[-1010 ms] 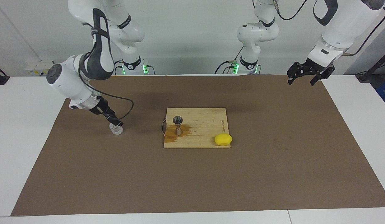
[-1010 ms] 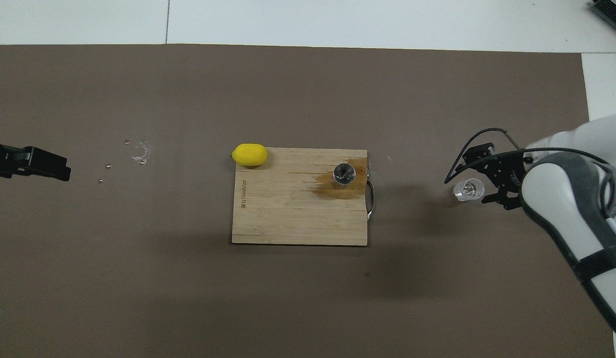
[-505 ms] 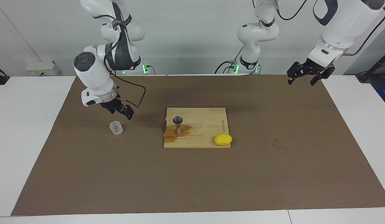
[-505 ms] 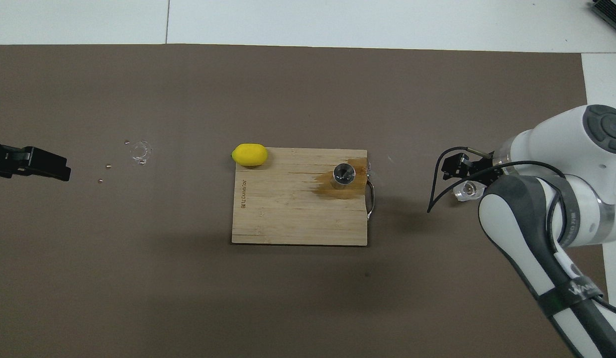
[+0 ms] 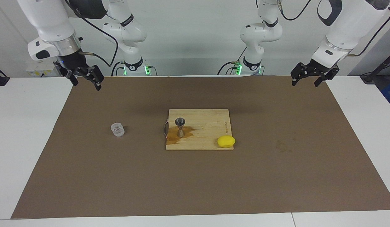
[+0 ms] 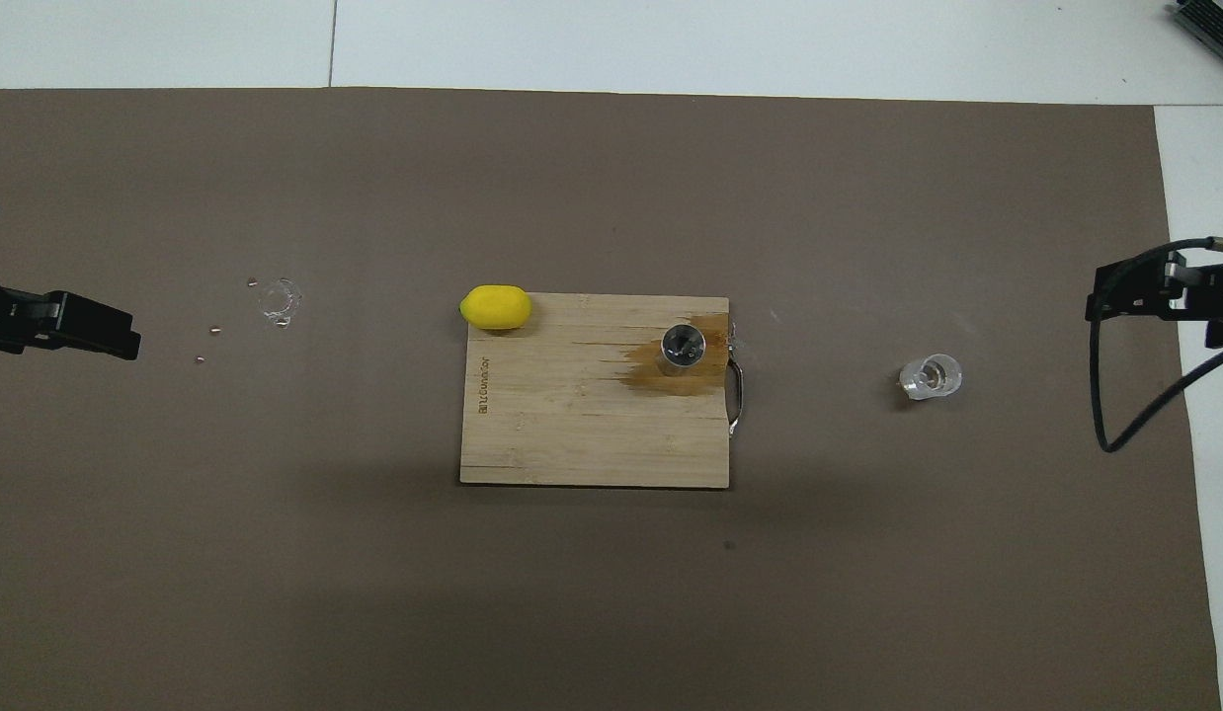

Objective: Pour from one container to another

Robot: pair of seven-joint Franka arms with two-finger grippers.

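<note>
The clear glass tumbler stands upright on the brown mat, alone, toward the right arm's end of the table. On the wooden board the metal jigger stands upright in a brown wet stain. My right gripper hangs open and holds nothing, high over the mat's edge at its own end, well away from the tumbler. At the other end my left gripper waits open over the mat's edge.
A yellow lemon lies at the board's corner farther from the robots. A metal handle sticks out of the board's edge toward the tumbler. A few droplets sit on the mat toward the left arm's end.
My right gripper has left the tumbler and risen almost straight up. The tumbler stays where it stood. The left arm has not moved.
</note>
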